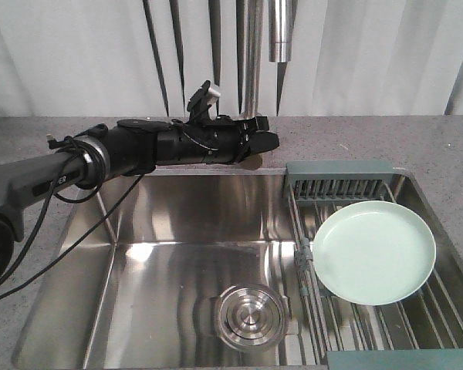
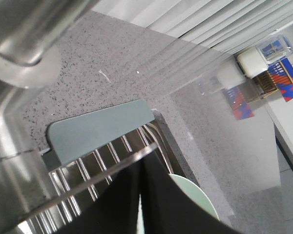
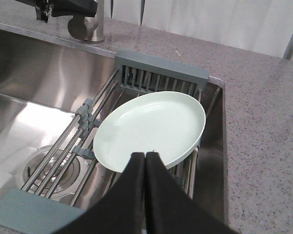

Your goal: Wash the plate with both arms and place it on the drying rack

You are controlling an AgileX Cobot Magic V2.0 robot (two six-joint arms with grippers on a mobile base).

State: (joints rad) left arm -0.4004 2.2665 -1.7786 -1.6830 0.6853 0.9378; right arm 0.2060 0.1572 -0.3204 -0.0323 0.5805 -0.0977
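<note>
The grey counter (image 1: 440,146) goes all around a shiny steel sink (image 1: 177,254). A round drain (image 1: 249,314) sits in the sink floor. The rack (image 1: 336,179) lies across the right side of the sink. The green plate (image 1: 374,250) lies flat on the rack bars. The left arm (image 1: 162,146) reaches over the back of the sink, near the tap (image 1: 251,54). Its fingers (image 2: 141,195) are pressed together. The right fingers (image 3: 145,187) are pressed together too, held in the air short of the plate.

Bright, even light from overhead glares white off the steel sink (image 1: 177,231) floor. The left wrist view is soft, its faucet (image 2: 29,34) blurred up close. Shadows stay faint everywhere.
</note>
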